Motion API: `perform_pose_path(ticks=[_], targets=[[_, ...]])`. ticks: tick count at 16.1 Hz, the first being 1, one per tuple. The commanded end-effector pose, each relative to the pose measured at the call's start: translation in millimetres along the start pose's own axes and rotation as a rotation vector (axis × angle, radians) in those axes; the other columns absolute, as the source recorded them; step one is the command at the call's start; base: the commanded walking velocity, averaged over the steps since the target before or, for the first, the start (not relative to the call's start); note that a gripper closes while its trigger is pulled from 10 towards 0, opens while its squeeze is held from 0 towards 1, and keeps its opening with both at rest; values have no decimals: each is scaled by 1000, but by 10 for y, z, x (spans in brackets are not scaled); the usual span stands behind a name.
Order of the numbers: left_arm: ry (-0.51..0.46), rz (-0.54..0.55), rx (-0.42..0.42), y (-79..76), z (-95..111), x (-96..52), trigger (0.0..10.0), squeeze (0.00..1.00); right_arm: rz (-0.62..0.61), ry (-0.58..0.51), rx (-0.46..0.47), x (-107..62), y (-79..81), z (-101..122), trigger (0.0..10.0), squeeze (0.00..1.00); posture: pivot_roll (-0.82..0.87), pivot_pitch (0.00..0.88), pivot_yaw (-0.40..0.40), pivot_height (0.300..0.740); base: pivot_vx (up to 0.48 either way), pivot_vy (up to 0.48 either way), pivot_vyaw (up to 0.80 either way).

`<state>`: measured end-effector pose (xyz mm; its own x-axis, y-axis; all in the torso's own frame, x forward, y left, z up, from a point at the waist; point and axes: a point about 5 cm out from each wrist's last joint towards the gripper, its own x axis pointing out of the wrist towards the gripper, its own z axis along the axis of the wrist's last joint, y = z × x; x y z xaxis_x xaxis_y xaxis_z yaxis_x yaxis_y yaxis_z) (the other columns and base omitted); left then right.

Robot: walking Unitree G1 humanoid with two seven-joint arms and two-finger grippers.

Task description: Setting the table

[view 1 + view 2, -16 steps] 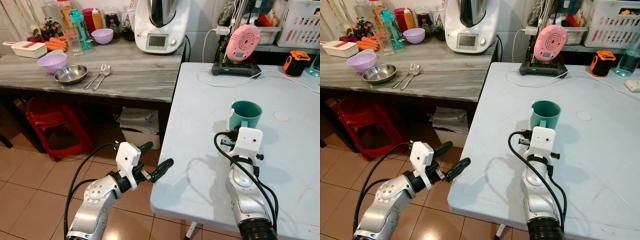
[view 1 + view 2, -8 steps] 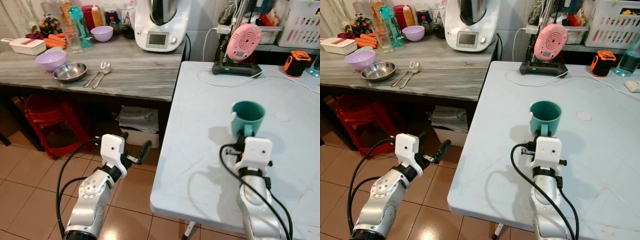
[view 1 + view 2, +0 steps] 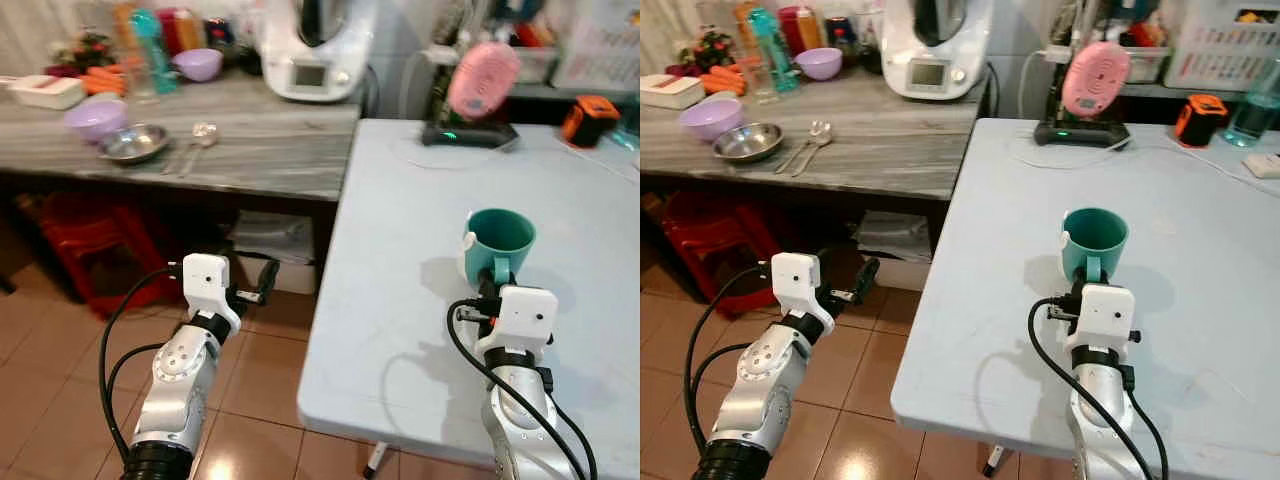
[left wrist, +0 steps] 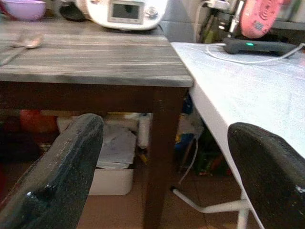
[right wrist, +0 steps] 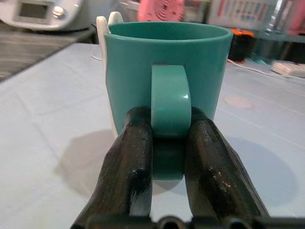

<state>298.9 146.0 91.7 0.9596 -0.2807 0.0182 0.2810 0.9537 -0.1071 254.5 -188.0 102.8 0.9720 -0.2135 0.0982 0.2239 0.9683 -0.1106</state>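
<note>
- My left gripper (image 4: pixel 157 167) has swung away from the near-left corner of the white table (image 3: pixel 400 230). A second ago it hung just by that corner. Now it sits further off, over the brown floor tiles, and its two black fingers are spread wide with nothing between them.
- My right gripper (image 5: pixel 169 143) is still pinching the handle of the green cup (image 3: pixel 499 243). One finger presses on each side of the handle.
- The cup now sits about as far from me along the table as before, upright, about halfway between the near edge and the far edge.
- I cannot tell if the cup is resting on the table or just above it. I think the cup stays held, and carrying it on comes next.
- The whole picture has also tipped a little, so my head moved too.
- The white table is mostly bare around the cup.
- At its far edge stand a pink round gadget (image 3: pixel 483 80) and an orange box (image 3: pixel 587 118).
- To my left is a grey wooden worktop (image 3: pixel 250 140). Near its far-left corner lie a metal bowl (image 3: pixel 137 142), a purple bowl (image 3: pixel 93 117) and a spoon (image 3: pixel 199 137), likely things to bring over later.
- A white kitchen machine (image 3: pixel 315 50) stands at the back.
</note>
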Motion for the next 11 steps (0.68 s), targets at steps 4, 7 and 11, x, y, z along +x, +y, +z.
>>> perform_pose_path(ticks=[4, 7, 11], targets=[[-1, 4, 22, -1, -10, 5, 10000, 0, 18, -29, 9, 27, 29, 82, 10000, 0, -18, 0, 49, 740, 0, 311, -761], [-2, 6, 28, 5, -14, 2, 10000, 0, 28, -30, 10, 42, 47, 85, 10000, 0, -12, 0, 45, 740, 0, 346, 0], [-4, 2, 33, -3, -22, 5, 10000, 0, 40, -38, 11, 58, 67, 102, 10000, 0, -12, 0, 45, 740, 0, 388, 0]])
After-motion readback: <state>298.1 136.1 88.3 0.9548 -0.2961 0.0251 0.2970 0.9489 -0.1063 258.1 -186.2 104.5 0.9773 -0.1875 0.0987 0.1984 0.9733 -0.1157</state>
